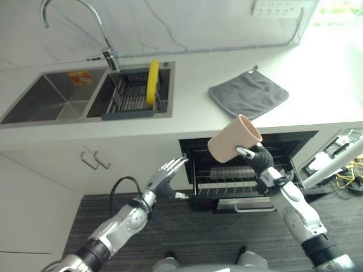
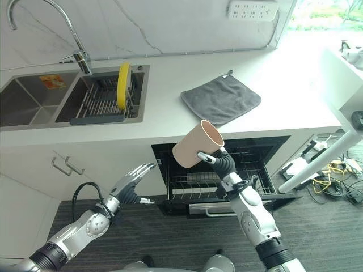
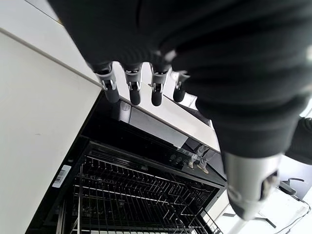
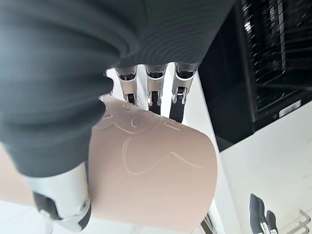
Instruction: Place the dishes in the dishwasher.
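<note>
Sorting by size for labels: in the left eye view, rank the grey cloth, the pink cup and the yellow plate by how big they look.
1. Grey cloth, largest.
2. Pink cup, held in the right hand; it is nearer the camera, so its rank is unsure.
3. Yellow plate, standing edge-on in the sink rack, smallest.

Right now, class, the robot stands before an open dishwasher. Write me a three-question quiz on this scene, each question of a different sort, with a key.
1. True or false: the right robot hand holds the pink cup.
2. Where does the yellow plate stand? A) on the grey cloth B) in the sink rack C) in the dishwasher
3. Fill in: the left robot hand is ____ and holds nothing.

Key: 1 true; 2 B; 3 open.
</note>
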Robot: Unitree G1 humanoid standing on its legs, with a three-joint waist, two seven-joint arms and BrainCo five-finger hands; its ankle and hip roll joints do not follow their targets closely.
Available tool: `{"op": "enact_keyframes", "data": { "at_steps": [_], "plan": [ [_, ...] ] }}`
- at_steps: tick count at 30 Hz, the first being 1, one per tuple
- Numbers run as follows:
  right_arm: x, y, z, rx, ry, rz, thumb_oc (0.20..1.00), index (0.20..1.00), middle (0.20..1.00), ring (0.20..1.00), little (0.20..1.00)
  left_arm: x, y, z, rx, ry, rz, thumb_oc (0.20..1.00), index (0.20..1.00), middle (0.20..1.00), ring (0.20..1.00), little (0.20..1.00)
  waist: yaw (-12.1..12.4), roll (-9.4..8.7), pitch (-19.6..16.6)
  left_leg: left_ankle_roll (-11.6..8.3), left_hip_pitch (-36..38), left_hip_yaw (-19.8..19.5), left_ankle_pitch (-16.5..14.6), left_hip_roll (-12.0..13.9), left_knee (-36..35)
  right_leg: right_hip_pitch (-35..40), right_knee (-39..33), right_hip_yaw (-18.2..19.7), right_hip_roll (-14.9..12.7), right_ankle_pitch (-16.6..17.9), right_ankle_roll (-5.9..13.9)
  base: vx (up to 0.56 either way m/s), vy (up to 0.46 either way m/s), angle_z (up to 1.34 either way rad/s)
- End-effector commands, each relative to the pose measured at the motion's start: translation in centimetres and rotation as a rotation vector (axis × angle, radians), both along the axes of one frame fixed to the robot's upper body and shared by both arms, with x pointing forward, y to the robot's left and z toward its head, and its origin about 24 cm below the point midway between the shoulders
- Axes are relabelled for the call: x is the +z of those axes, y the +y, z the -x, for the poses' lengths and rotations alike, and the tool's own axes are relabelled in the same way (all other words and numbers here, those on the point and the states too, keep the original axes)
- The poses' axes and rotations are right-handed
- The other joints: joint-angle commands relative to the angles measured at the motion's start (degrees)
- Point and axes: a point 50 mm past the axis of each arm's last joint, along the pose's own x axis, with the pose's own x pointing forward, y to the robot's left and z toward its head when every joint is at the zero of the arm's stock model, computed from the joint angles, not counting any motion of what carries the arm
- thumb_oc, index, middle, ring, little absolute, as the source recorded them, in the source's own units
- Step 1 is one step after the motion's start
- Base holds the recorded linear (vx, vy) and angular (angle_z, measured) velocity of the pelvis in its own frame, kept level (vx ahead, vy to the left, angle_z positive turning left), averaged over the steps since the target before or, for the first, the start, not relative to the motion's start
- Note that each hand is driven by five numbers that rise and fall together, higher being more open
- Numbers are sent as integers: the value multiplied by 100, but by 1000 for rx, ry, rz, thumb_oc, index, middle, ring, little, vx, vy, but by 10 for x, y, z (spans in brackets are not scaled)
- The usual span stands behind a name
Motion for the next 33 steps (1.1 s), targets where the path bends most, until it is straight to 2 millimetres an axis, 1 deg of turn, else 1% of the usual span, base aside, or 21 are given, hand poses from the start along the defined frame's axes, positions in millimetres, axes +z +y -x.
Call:
{"op": "enact_keyframes", "data": {
  "at_steps": [1, 4, 6, 8, 9, 10, 11, 13, 16, 17, 18, 19, 20, 22, 25, 28, 30, 33],
  "plan": [
    [42, 5, -9, -15, -190, -30, 200, 200, 200, 200, 200, 21, -5, -9, -46, -96, 22, 1000, 1000, 1000, 1000, 1000, 100, -93, 160, 49, 269, -390, -375, 416, 43, 179, -40, -227, -596, 76, 508, 132, -4, 0],
    [41, 2, -9, -75, -185, 16, 200, 200, 200, 200, 200, 18, -6, -5, -82, -61, 15, 1000, 1000, 1000, 1000, 1000, 88, -79, 163, 73, 228, -386, -440, 416, 219, 127, 118, -218, -618, 9, 495, 124, -10, -1],
    [41, -6, -11, -131, -194, 83, 200, 200, 200, 200, 200, 19, -11, -4, -130, -48, 7, 1000, 1000, 1000, 1000, 1000, 80, -85, 203, 98, 93, -405, -523, 426, 473, 4, 364, -217, -646, -95, 468, 125, -27, 2],
    [44, -14, -14, -158, -202, 112, 200, 200, 200, 200, 200, 22, -15, -5, -151, -50, 4, 1000, 1000, 1000, 1000, 1000, 70, -96, 274, 112, -36, -436, -576, 438, 664, -108, 550, -196, -668, -160, 450, 31, -35, 1],
    [49, -25, -17, -188, -221, 151, 200, 200, 200, 200, 200, 26, -18, -7, -173, -63, -3, 1000, 1000, 1000, 1000, 1000, 59, -114, 378, 127, -193, -453, -643, 451, 848, -248, 731, -173, -707, -227, 440, -23, -61, 1],
    [52, -29, -19, -199, -229, 166, 200, 200, 200, 200, 200, 28, -19, -9, -181, -68, -4, 1000, 1000, 1000, 1000, 1000, 51, -127, 431, 127, -263, -450, -672, 460, 930, -310, 808, -164, -727, -253, 438, -85, -97, 1],
    [61, -39, -23, -221, -255, 199, 200, 200, 200, 200, 200, 35, -21, -14, -193, -95, -8, 1000, 1000, 1000, 1000, 1000, 24, -152, 601, 126, -452, -457, -722, 477, 1108, -459, 962, -118, -766, -302, 440, -87, -74, -4],
    [64, -42, -25, -228, -265, 215, 200, 200, 200, 200, 200, 37, -22, -17, -198, -108, -10, 1000, 1000, 1000, 1000, 1000, 12, -164, 677, 125, -541, -454, -733, 489, 1182, -536, 1032, -96, -782, -316, 440, -110, -64, -10],
    [84, -56, -35, -243, -330, 310, 200, 200, 200, 200, 200, 56, -30, -30, -228, -196, -36, 1000, 1000, 1000, 1000, 1000, -48, -196, 1129, 89, -1049, -442, -702, 568, 1535, -942, 1370, 16, -820, -370, 415, -238, -83, -24],
    [88, -59, -38, -249, -344, 335, 200, 200, 200, 200, 200, 62, -32, -34, -236, -218, -41, 1000, 1000, 1000, 1000, 1000, -53, -193, 1239, 77, -1183, -436, -692, 583, 1621, -1060, 1467, 60, -827, -395, 409, -175, -47, -26],
    [90, -59, -39, -250, -348, 345, 200, 200, 200, 200, 200, 65, -33, -35, -238, -225, -42, 1000, 1000, 1000, 1000, 1000, -52, -191, 1273, 73, -1223, -433, -687, 586, 1642, -1093, 1493, 72, -824, -405, 407, -165, -36, -24],
    [96, -66, -42, -264, -371, 384, 200, 200, 200, 200, 200, 73, -33, -39, -247, -249, -46, 1000, 1000, 1000, 1000, 1000, -58, -184, 1424, 55, -1391, -424, -658, 609, 1763, -1192, 1584, 109, -815, -433, 388, -111, -23, -14],
    [96, -67, -42, -267, -373, 393, 200, 200, 200, 200, 200, 74, -34, -39, -250, -250, -46, 1000, 1000, 1000, 1000, 1000, -57, -181, 1441, 53, -1414, -422, -657, 612, 1783, -1209, 1600, 115, -812, -440, 384, -126, -28, -20],
    [102, -77, -43, -284, -387, 439, 200, 200, 200, 200, 200, 82, -35, -41, -269, -263, -53, 1000, 1000, 1000, 1000, 1000, -63, -168, 1563, 34, -1559, -434, -666, 633, 1925, -1300, 1670, 176, -789, -462, 363, -57, -22, -17],
    [103, -85, -43, -296, -379, 481, 200, 200, 200, 200, 200, 88, -39, -41, -291, -270, -64, 1000, 1000, 1000, 1000, 1000, -65, -170, 1660, 27, -1698, -457, -691, 651, 2084, -1378, 1731, 222, -770, -474, 338, -36, -31, -6],
    [97, -95, -45, -307, -359, 591, 200, 200, 200, 200, 200, 93, -43, -42, -313, -276, -82, 1000, 1000, 1000, 1000, 1000, -52, -192, 1763, 25, -1888, -516, -738, 682, 2306, -1459, 1794, 275, -742, -490, 322, -31, -49, -3],
    [96, -98, -46, -309, -351, 627, 200, 200, 200, 200, 200, 95, -45, -44, -317, -280, -87, 1000, 1000, 1000, 1000, 1000, -39, -198, 1799, 27, -1950, -531, -754, 694, 2374, -1492, 1819, 287, -737, -493, 315, -25, -31, -1],
    [94, -108, -53, -314, -326, 691, 200, 200, 200, 200, 200, 99, -47, -47, -331, -287, -99, 1000, 1000, 1000, 1000, 1000, 13, -206, 1874, 21, -2067, -562, -766, 714, 2475, -1542, 1840, 305, -736, -492, 303, -35, -30, 0]
  ]
}}
